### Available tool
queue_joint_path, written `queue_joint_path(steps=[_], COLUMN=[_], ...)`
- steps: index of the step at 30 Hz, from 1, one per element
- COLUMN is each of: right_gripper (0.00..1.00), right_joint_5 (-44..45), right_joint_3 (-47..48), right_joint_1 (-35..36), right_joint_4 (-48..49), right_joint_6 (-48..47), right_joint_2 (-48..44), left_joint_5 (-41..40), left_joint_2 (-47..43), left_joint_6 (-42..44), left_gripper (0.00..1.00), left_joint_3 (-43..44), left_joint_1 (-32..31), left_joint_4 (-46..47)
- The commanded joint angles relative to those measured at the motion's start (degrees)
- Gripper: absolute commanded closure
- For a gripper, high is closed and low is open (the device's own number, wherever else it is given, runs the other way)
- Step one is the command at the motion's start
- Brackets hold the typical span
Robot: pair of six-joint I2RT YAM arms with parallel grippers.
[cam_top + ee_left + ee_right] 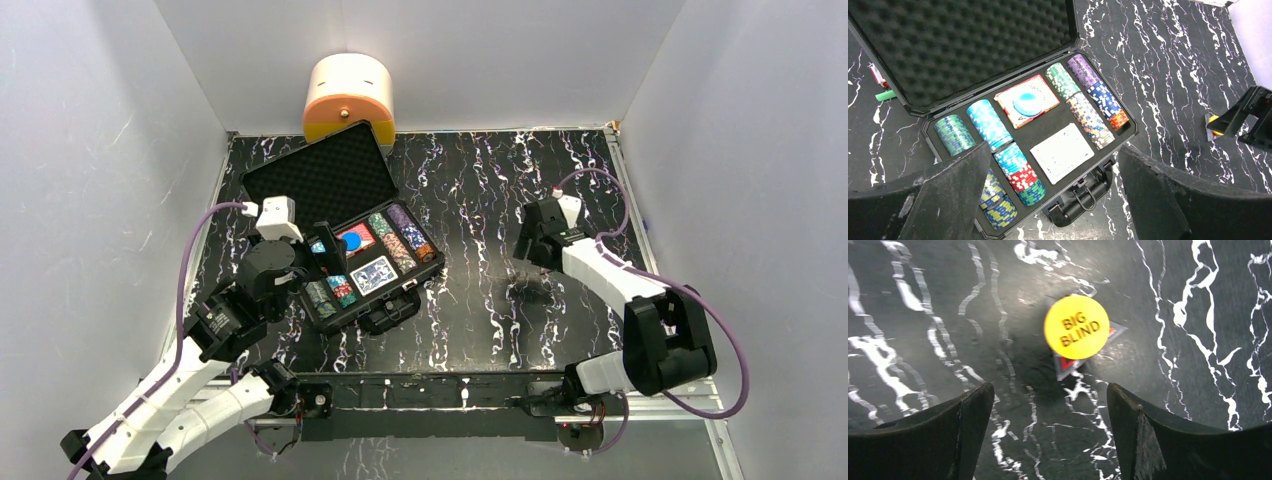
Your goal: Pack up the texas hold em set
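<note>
yellow disc (pixel 1076 326) lies outside the open briefcase (pixel 320 175)
right tool (pixel 1048 387) hangs spread wide over the disc on the counter (pixel 923 315), well apart from the case, probably lining up a pick; left tool (pixel 1053 146) hovers empty and parted above the chips (pixel 989 122).

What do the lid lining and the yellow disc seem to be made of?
The lid lining looks like soft black foam, matte, with an egg-crate pattern of bumps. The yellow disc is probably hard plastic: smooth, flat, with a dull sheen and printed BIG BLIND.
</note>
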Motion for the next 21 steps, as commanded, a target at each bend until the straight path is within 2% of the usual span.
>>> queue_joint_path(steps=[1,6,15,21], right_gripper=[0.10,0.08,0.06,0.10], right_joint_5=[-3.3,-5.9,-7.6,-10.5], right_joint_3=[-2.8,-2.4,2.8,3.9], right_joint_1=[-4.7,-7.6,-12.0,-13.2], right_joint_4=[7.0,10.2,7.9,7.6], right_joint_6=[-2.5,-5.1,-6.7,-7.8], right_joint_2=[1.0,3.9,12.3,14.9], left_joint_5=[0.2,-0.1,-0.8,-1.0], left_joint_2=[-0.4,-0.1,-0.5,-0.2], left_joint_6=[-0.5,0.4,0.6,0.9], left_gripper=[0.02,0.02,0.02,0.02], left_joint_3=[-0.3,0.0,0.3,0.6], left_joint_1=[0.0,0.0,0.0,0.1], left_joint_4=[1.2,1.0,0.7,0.6])
